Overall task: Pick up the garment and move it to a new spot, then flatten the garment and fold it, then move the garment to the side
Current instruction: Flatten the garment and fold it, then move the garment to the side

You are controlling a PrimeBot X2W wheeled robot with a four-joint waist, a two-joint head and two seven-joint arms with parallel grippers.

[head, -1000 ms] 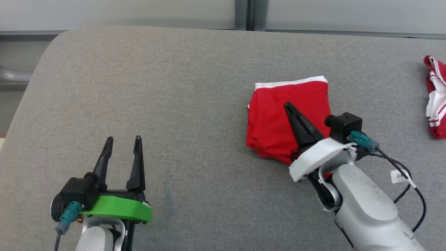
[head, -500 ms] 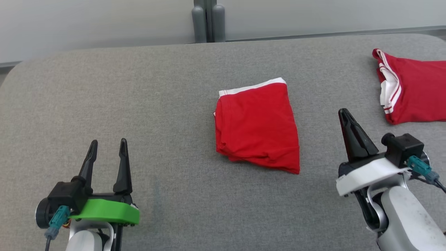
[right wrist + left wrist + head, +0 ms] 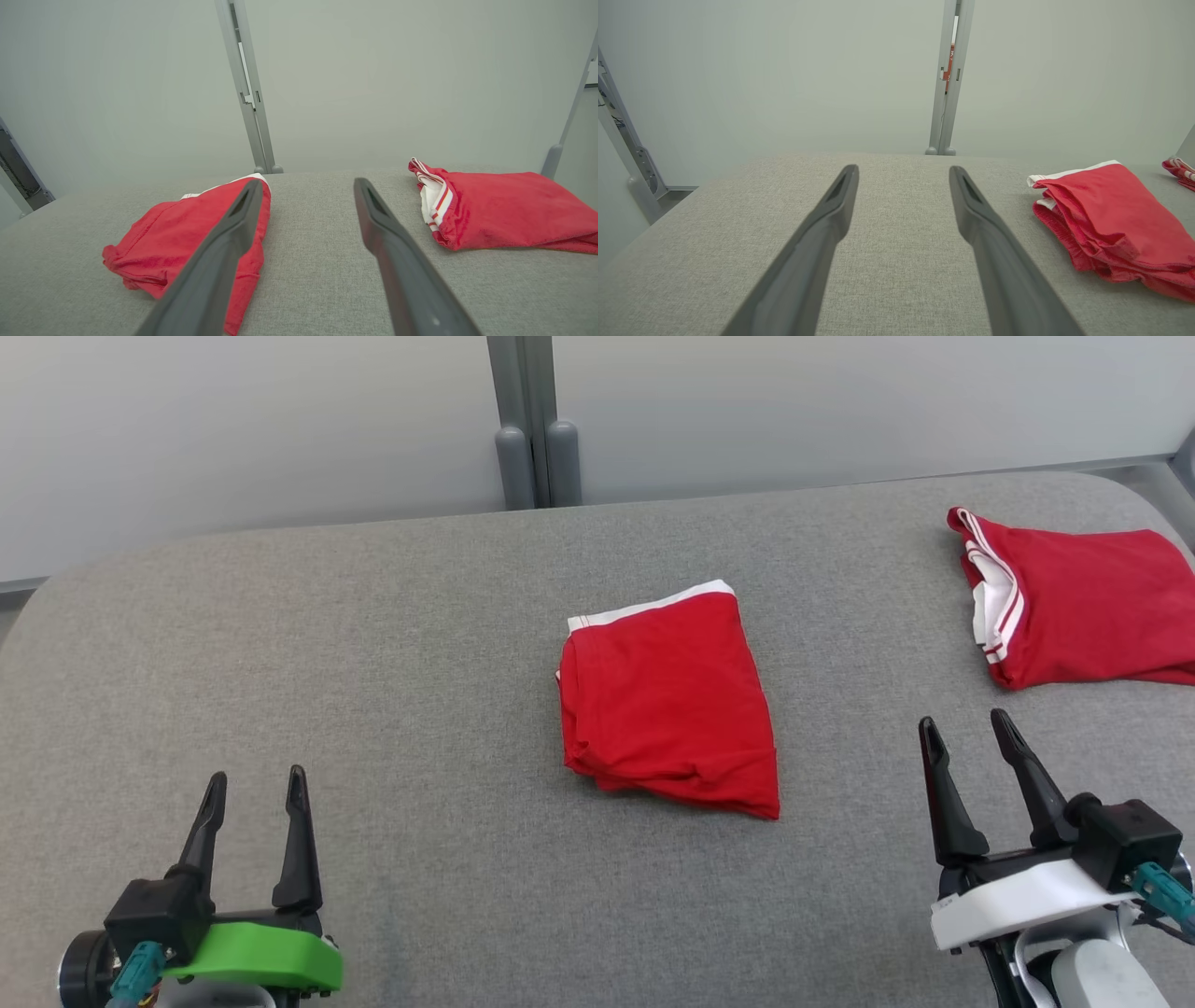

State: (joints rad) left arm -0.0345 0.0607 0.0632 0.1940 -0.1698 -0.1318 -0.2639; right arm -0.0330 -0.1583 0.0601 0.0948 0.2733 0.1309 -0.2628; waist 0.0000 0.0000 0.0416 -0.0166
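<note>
Your R gripper quit the folded red shorts, pulled back, jaws now wide; L gripper wide too. Fold looks done.

right hand off garment — opened, withdrawn

Lighting: bright, even, diffuse; no glare.
Shadows: faint and soft, along the near edge of the folded red garment on the grey bench.
Head view: sharp throughout.
Wrist views: wide-angle; wall uprights lean at the sides. Lower finger shafts of the left gripper and right gripper are soft, out of focus.
</note>
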